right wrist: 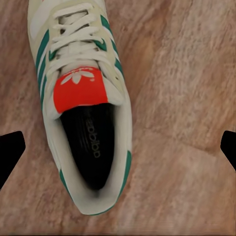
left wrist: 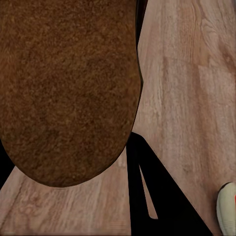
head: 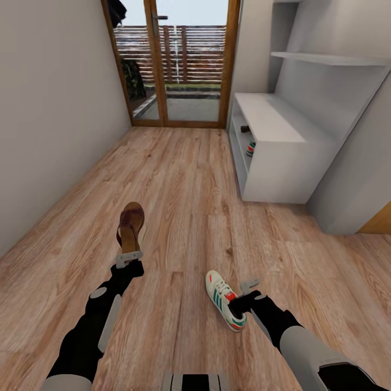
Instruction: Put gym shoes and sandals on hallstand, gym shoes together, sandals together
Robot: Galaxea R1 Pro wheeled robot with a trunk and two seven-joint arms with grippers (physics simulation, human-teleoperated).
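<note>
Left gripper (head: 128,257) is clamped on the heel of one brown sandal (head: 131,225), held above the corridor floor (head: 184,179). Right gripper (head: 245,290) is spread wide, its fingertips on either side of one white gym shoe (head: 225,300) lying on the floor. Hallstand (head: 282,146) stands near the right wall; a second gym shoe (head: 251,148) and a dark item (head: 245,129) sit in its compartments.

A brown sandal (head: 131,224) sits at the left tool (head: 128,259), toe pointing far. A white sneaker (head: 225,299) with teal stripes and a red tongue lies flat on the wood floor (head: 184,184), near right. The grey hallstand (head: 282,155) stands far right; a second sneaker (head: 250,149) shows in its shelf
</note>
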